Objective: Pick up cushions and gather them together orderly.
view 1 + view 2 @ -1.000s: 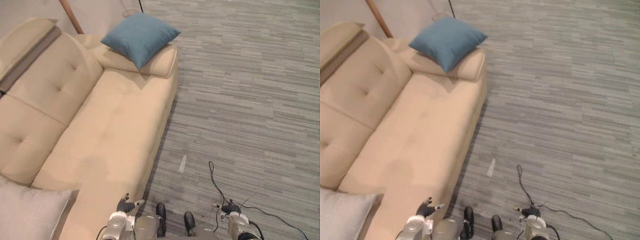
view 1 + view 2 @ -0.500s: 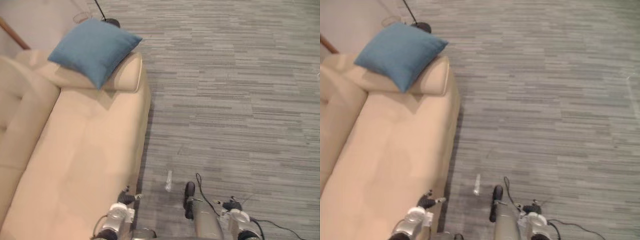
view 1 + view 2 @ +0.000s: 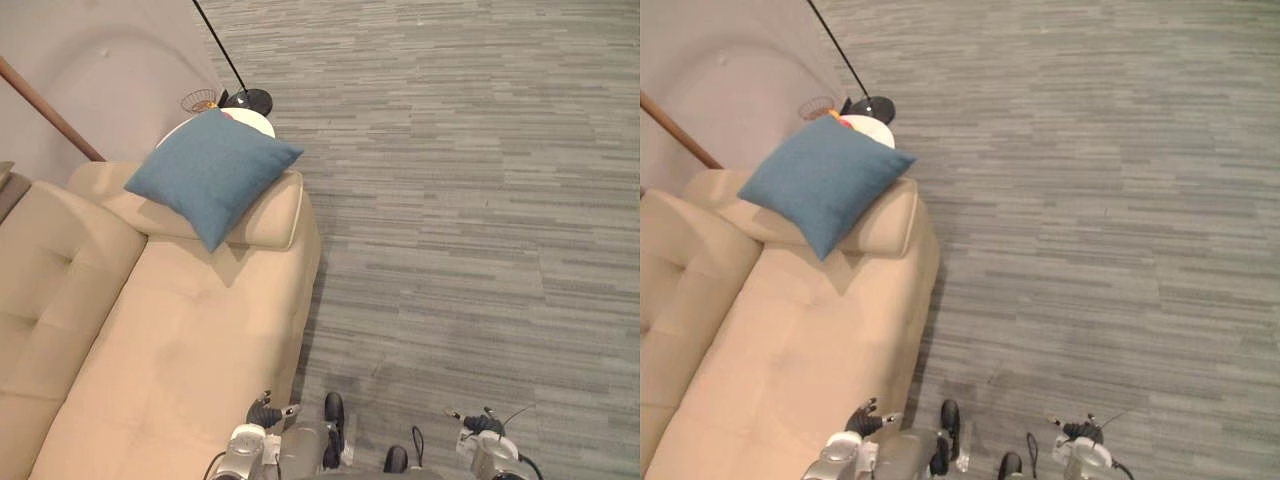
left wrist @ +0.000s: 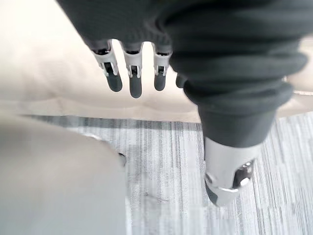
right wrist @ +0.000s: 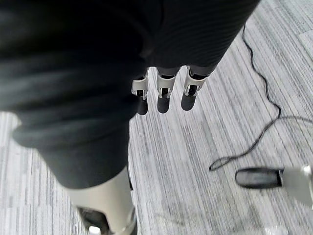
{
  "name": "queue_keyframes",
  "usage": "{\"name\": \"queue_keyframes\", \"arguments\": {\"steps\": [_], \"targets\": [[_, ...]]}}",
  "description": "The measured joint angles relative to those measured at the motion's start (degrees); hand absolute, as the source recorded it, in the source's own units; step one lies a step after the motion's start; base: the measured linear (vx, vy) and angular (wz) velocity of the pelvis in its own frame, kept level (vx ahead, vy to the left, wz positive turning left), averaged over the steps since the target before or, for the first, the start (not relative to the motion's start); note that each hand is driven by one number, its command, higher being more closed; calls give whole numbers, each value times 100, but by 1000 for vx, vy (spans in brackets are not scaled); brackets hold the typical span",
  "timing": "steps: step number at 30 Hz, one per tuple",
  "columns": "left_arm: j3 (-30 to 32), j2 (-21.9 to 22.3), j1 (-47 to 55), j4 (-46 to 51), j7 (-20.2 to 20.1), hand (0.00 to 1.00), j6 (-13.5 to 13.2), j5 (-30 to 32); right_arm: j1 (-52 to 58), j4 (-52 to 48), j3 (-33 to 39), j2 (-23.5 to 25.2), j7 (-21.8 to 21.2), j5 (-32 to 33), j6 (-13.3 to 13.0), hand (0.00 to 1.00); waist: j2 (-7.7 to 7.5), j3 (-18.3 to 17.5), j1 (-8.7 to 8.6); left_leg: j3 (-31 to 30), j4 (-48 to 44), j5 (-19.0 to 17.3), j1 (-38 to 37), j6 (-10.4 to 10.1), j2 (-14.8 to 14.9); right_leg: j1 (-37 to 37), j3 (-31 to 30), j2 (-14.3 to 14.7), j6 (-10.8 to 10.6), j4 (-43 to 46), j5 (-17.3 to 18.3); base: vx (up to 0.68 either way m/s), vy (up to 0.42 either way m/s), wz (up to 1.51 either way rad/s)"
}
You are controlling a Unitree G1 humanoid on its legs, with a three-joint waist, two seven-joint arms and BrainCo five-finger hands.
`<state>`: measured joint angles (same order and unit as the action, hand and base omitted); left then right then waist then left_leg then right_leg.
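blue cushion [image 3: 213, 172] on sofa armrest [image 3: 265, 222]

Both eye views look steeply down from the head, a little apart, sharing the sofa [image 3: 170, 340], cushion [image 3: 212, 172] and carpet [image 3: 470, 200]. Each wrist view looks close along its hand: the left hand's fingers [image 4: 135, 84] over the sofa's front edge, the right hand's fingers [image 5: 164, 96] over carpet.

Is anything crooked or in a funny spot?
Yes. The blue cushion sits up on the armrest of the sofa, turned cornerwise like a diamond, with one corner sticking out past the armrest's edge. Nothing looks spilled or broken.
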<state>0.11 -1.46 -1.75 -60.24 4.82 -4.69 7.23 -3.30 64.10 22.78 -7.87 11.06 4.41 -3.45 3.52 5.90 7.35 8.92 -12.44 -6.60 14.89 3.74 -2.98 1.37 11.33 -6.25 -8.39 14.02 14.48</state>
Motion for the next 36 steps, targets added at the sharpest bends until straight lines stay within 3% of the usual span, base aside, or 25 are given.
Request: {"name": "queue_keyframes", "arguments": {"steps": [1, 2, 3, 4, 6, 8, 10, 11, 12, 13, 14, 15, 17, 18, 20, 22, 23, 25, 26, 27, 28, 29, 32, 34, 36], "targets": [[0, -11, 6, -5, 0, 0, 2, -1, 10, -5, 28, 36, -1, -1, 0, 0, -26, -10, -8, -14, -38, -115, -82, 24, -24, 205, -104, -70, -143, 631, 70, 591, 167, 16], [1, -61, 19, -8, -5, 0, 10, -9, 22, -31, 54, 138, -10, -19, 0, 0, -108, 30, -35, -73, 24, -237, -388, 34, -107, 669, -172, -270, -397, 2000, 38, 606, 133, 23], [-1, -116, 71, -8, -6, 0, 19, -15, 44, -27, 70, 247, -32, -106, 14, 0, -174, 26, -108, -187, 154, -345, -841, 32, -191, 1045, -165, -468, -479, 3272, 11, 600, 111, 28], [-3, -122, 89, -7, -3, 0, 19, -15, 43, -30, 67, 275, -46, -150, 14, 0, -170, 27, -133, -199, 209, -363, -1039, 18, -189, 1113, -107, -509, -416, 3562, 34, 485, 45, 28], [-5, -182, 135, 2, 1, 0, 8, -33, 35, -27, 58, 319, -107, -211, 15, 0, -97, 7, -132, -197, 501, -456, -1818, -138, -57, 1368, 451, -603, 220, 3472, 266, 460, 23, 7], [-2, -245, 74, 0, 5, 0, 10, -63, -108, -26, 39, 321, -109, -212, 10, 0, -77, 16, -146, -224, 559, -497, -2004, -198, 78, 1714, 750, -486, 406, 2689, 250, 452, -42, 7], [-3, -302, -31, 0, 23, 0, 11, -63, -243, -30, -51, 285, -108, -211, 7, 0, -18, 78, -218, -398, 572, -508, -2077, -215, 291, 2059, 760, -137, 640, 1476, -118, 455, -111, 35], [-6, -314, -66, -1, 39, 0, 11, -59, -241, -31, -54, 290, -105, -208, 7, 0, 0, 125, -280, -508, 582, -529, -2168, -258, 418, 2145, 661, 87, 692, 482, -683, 600, -229, 65], [-4, -329, -24, -1, 53, 0, 10, -56, -124, -28, -50, 316, -103, -206, 11, 0, -106, 117, -374, -616, 580, -672, -2387, -496, 430, 2020, 443, 227, 669, -718, -1641, 506, -199, 66], [-3, -347, 2, -1, 55, 0, 10, -55, -79, -29, -50, 335, -103, -206, 12, 0, -184, 118, -403, -664, 581, -739, -2490, -595, 399, 1974, 342, 219, 708, -992, -1965, 631, -278, 52], [38, -269, 23, -86, 77, 0, 18, -54, 23, -23, -23, 257, -107, -206, 31, 0, -110, 146, -391, -816, 577, -936, -2767, -778, 483, 1937, 211, 308, 1083, -795, -2516, 395, -169, 13], [53, -198, 29, -92, 62, 0, -1, -54, 0, -43, 60, 222, -95, -205, 46, 0, 16, 124, -375, -801, 510, -906, -2761, -815, 662, 1982, 232, 393, 1156, -594, -2394, 489, -214, 13], [123, -41, -58, -132, 60, 0, 1, -54, 4, -34, 272, 218, -98, -204, 59, 0, 15, 128, -454, -866, -178, -676, -2575, -1115, 757, 2056, 403, 350, 1325, 200, -1621, 461, -234, 28], [123, -7, -85, -130, 56, 0, -2, -54, 28, -32, 313, 224, -97, -203, 62, 0, -8, 115, -461, -878, -528, -576, -2453, -1180, 765, 2026, 429, 314, 1335, 362, -1440, 527, -291, 42], [106, 74, -127, -126, 53, 0, -9, -59, 94, -19, 297, 154, -91, -186, 68, 0, -39, 143, -454, -780, -2240, -350, -1744, -1509, 916, 1657, 576, 197, 1393, 401, -1053, 395, -195, 45], [105, 68, -122, -135, 57, 0, -1, -59, 99, -18, 297, 129, -89, -159, 70, 0, -26, 149, -450, -389, -2877, -792, -1301, -1226, 1155, 1294, 749, 150, 1384, 362, -852, 288, -97, 54], [86, 68, -86, -119, 59, 0, -4, -61, 150, -18, 297, 111, -89, -139, 68, 0, -116, 198, -448, -229, -2795, -1001, -1104, -1029, 1162, 1074, 870, 70, 1341, 356, -725, 248, -35, 72], [-8, 66, -32, -116, 53, 0, 0, -75, 154, -22, 282, 74, -89, 18, 61, 0, -107, 188, -438, -15, -2100, -1114, -738, -943, 1022, 828, 1127, -80, 1224, 354, -567, 214, 6, 73], [-86, 62, -35, -80, 46, 0, -5, -100, 165, -28, 281, 30, -91, 41, 50, 0, -50, 153, -429, 3, -1296, -886, -582, -938, 881, 738, 1279, -117, 1137, 347, -523, 195, 41, 76], [-178, 45, 0, -94, 27, 0, -3, -126, 167, -16, 285, -52, -92, 55, 45, 0, 63, 97, -404, 100, -668, -352, -381, -667, 813, 662, 1456, -86, 993, 362, -429, 202, 42, 66], [-183, 12, 19, -112, 25, 0, -3, -134, 167, -5, 275, -14, -93, 59, 55, 0, 6, 65, -381, 126, -549, -322, -456, -744, 779, 632, 1443, -138, 929, 366, -397, 258, 43, 79], [-175, -21, 28, -117, 24, 0, -2, -184, 183, -19, 242, 55, -105, 59, 38, 0, -25, 13, -373, -15, -160, -202, -613, -656, 588, 507, 1553, -217, 814, 254, -374, 214, 46, 54], [-151, -38, 59, -112, 0, 0, -5, -193, 162, -19, 225, 60, -113, 55, 30, 0, -64, 2, -352, -264, -175, -289, -629, -498, 363, 412, 1688, -442, 548, 493, -194, 226, 100, 65], [-153, -20, 49, -167, -11, 0, -3, -193, 173, -23, 232, 56, -140, 31, -7, 0, -94, 26, -403, -555, -44, -328, -896, -418, 125, 379, 1545, -788, 322, 1227, -64, 256, 102, 88], [-187, -123, 80, -139, -9, 0, -3, -190, 275, -21, 220, 189, -161, 15, -3, 0, -247, 21, -382, -996, 29, -371, -1325, -337, -118, 752, 1011, -1266, 79, 2921, -240, 338, 71, 98]]}}
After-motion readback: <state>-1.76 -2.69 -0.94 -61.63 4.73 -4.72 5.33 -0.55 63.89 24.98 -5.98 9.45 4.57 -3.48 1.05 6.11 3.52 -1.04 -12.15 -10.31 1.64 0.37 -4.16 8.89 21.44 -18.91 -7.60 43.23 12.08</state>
